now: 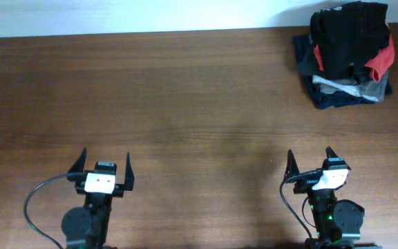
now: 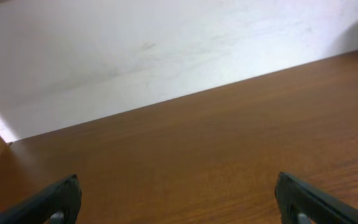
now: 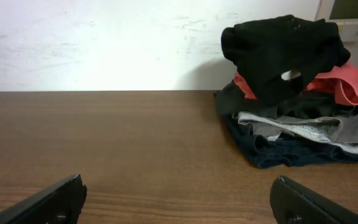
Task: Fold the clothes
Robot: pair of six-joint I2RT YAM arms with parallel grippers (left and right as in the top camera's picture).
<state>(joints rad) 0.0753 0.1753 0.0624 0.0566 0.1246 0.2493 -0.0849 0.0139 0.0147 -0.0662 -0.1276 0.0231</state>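
Overhead, the left gripper (image 1: 106,153) has its two fingers spread wide, with nothing between them. Ahead of it there is only bare brown table (image 1: 185,104). Off to its right side, the right gripper (image 1: 309,152) is spread wide too and holds nothing. The black shirt (image 1: 344,31) is far ahead of the right gripper and a bit to its right, well apart from both hands. It lies crumpled on top of a pile, over a red shirt (image 1: 384,61), a grey garment (image 1: 344,88) and a navy garment (image 1: 327,102) at the bottom. I think the step now is to go and get the black shirt. The right gripper is nearer, so it should do the reaching. It should pinch a high bump of black cloth and nothing else, because the red shirt touches it just below and could come along. Then it should lift slowly and bring the shirt to the bare wood ahead of both hands, where it can lie flat.
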